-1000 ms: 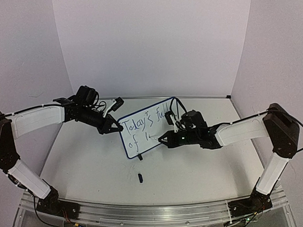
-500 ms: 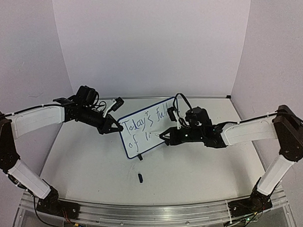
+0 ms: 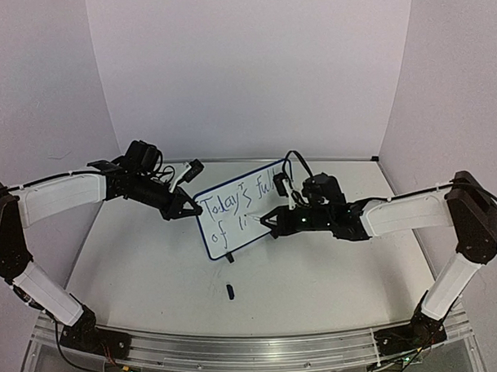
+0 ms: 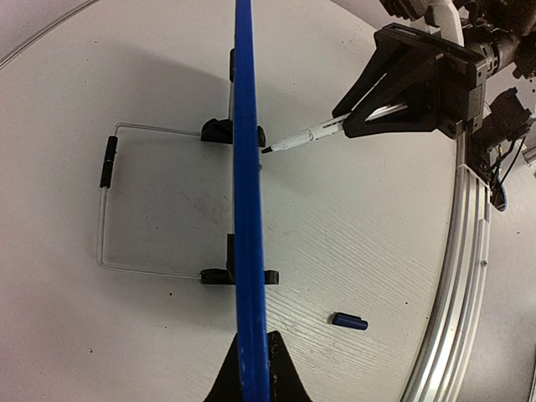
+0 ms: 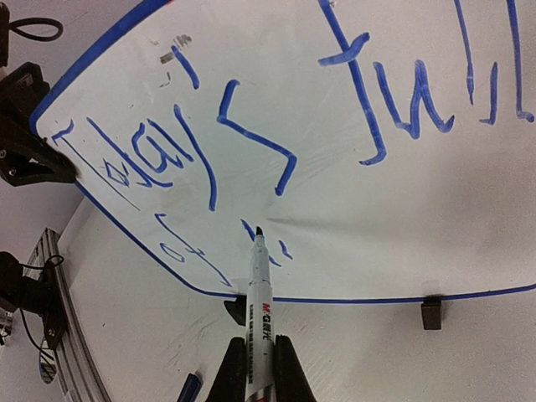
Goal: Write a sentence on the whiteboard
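The whiteboard [image 3: 237, 209] stands tilted on its black clip feet at mid-table. The sentence [image 3: 233, 204] reads "Today's full" on the top line and "of li" below, in blue strokes [image 5: 209, 151]. My left gripper [image 3: 186, 211] is shut on the board's left edge; the left wrist view shows the blue rim [image 4: 245, 167] edge-on between my jaws [image 4: 251, 368]. My right gripper [image 3: 270, 224] is shut on the white marker [image 5: 260, 310]. Its tip hovers just off the board [image 5: 377, 193] at the second line's last strokes.
The marker's dark-blue cap [image 3: 230, 291] lies on the table in front of the board and also shows in the left wrist view [image 4: 349, 321]. The wire stand [image 4: 105, 201] sticks out behind the board. A metal rail [image 3: 238, 350] runs along the near edge.
My right gripper has moved the marker slightly up and right along the second line. Short new strokes now show after "of l". The left arm and the board have stayed still.
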`<control>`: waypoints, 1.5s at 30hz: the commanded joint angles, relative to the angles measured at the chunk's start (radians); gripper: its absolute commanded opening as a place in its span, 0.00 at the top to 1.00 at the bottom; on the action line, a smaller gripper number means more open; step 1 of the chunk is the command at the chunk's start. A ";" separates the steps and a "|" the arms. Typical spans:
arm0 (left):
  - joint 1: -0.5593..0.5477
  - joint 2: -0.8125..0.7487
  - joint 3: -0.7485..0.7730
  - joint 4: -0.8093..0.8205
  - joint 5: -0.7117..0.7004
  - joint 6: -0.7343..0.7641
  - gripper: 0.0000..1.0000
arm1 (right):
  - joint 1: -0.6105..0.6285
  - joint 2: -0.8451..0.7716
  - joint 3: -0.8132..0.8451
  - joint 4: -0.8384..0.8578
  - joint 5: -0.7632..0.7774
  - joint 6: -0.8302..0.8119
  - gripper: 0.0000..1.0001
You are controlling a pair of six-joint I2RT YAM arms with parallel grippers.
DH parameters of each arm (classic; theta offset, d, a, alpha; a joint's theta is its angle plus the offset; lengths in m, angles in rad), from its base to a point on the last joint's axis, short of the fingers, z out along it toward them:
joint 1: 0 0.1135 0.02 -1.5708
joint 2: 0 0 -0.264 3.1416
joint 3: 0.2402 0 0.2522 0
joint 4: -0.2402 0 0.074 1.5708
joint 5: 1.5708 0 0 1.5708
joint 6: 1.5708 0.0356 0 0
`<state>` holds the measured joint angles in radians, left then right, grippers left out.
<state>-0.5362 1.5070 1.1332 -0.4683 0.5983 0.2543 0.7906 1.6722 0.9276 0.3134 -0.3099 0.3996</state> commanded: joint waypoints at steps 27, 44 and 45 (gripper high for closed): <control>-0.019 0.024 0.005 -0.076 -0.027 0.016 1.00 | -0.004 0.009 0.032 0.016 0.015 -0.013 1.00; -0.019 0.024 0.005 -0.079 -0.030 0.017 1.00 | -0.025 -0.008 -0.046 0.068 -0.009 0.022 1.00; -0.019 0.023 0.006 -0.078 -0.029 0.017 1.00 | -0.027 -0.004 -0.046 0.079 -0.023 0.025 1.00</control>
<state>-0.5381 1.5070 1.1332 -0.4667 0.5972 0.2546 0.7834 1.6482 0.8871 0.3210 -0.2928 0.4038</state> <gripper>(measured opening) 0.034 0.067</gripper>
